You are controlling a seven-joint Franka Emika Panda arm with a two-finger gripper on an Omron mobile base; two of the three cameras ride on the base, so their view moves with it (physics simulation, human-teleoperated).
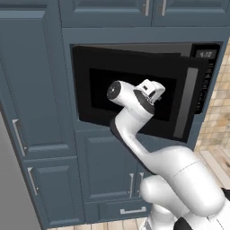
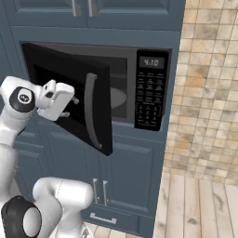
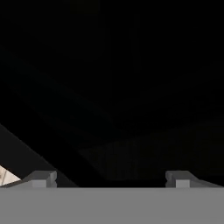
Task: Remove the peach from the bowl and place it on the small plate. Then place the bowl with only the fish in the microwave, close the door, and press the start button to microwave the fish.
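Note:
The black microwave (image 1: 207, 76) (image 2: 151, 88) is built into the blue cabinets, and its door (image 1: 99, 72) (image 2: 51, 69) stands half open, swung out toward me. The grey handle (image 1: 188, 103) (image 2: 90, 109) runs down the door's free edge. My gripper (image 1: 157, 92) (image 2: 72, 107) (image 3: 111, 177) is up against the door's dark outer glass, open, with its fingertips (image 3: 41, 177) wide apart and nothing between them. A pale rounded shape (image 2: 118, 97) shows inside the cavity; I cannot tell what it is. The peach, fish, bowl and small plate are out of view.
Blue cabinet doors (image 1: 108, 166) (image 2: 125, 167) surround the microwave above, below and to the left. A beige tiled wall (image 2: 209, 83) rises on the right, with a wooden surface (image 2: 200, 204) below it. A grey panel (image 1: 9, 188) edges the far left.

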